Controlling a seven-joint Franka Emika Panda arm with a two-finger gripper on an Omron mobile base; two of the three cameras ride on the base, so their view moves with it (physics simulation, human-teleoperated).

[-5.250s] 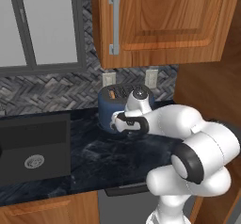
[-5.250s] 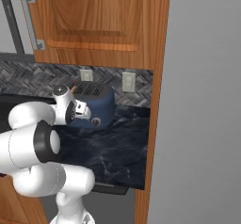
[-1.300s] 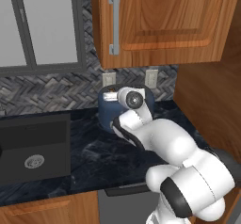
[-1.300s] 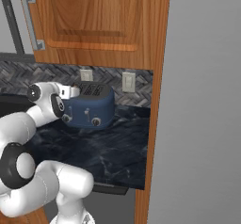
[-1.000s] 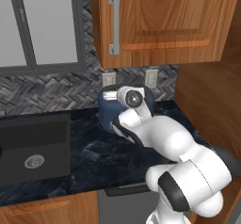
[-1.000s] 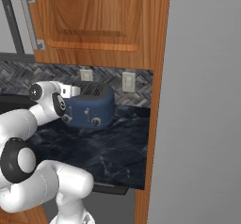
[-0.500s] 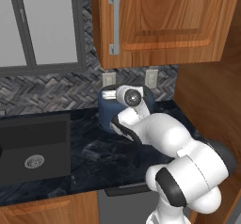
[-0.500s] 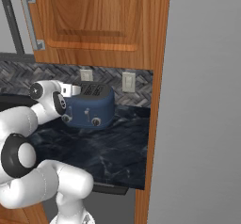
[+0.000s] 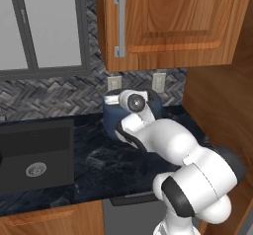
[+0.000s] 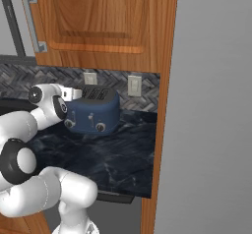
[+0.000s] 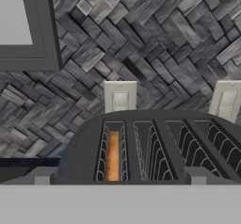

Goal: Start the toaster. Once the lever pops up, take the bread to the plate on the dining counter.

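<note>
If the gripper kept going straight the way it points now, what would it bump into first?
Most likely the toaster: the open gripper looks across its slotted top, where the bread sits in the leftmost slot. If it cleared that, the tiled wall comes next; depth is unclear.

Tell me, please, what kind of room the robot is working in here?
It looks like a home kitchen. A dark blue toaster stands on a black marble worktop below wooden wall cabinets, and a dark sink sits under a window at the left.

Home kitchen: wooden cabinets, herringbone backsplash, sink, toaster.
</note>
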